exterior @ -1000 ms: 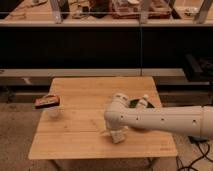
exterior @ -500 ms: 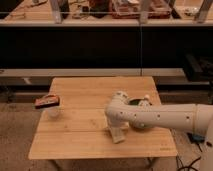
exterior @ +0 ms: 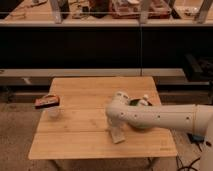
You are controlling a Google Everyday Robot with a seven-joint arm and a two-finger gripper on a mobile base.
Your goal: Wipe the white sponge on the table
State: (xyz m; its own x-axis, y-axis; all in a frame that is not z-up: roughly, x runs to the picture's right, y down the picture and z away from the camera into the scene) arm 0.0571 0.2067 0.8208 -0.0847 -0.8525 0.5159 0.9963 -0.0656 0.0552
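The white sponge [exterior: 118, 135] lies on the wooden table [exterior: 75, 135] near its front edge, right of the middle. My gripper [exterior: 115, 128] is at the end of the thick white arm [exterior: 155, 117] that reaches in from the right. It points down at the sponge and is right over it, touching or nearly touching its top. The arm hides much of the gripper.
A flat red-brown snack bag [exterior: 46, 101] lies at the table's left edge, with a clear cup [exterior: 54, 113] just in front of it. A green object [exterior: 136, 103] and a small white bottle [exterior: 145, 100] stand behind the arm. Dark shelving runs behind the table.
The arm has shifted a little, its bend rising towards the table's back. The sponge has stayed in place near the front edge.
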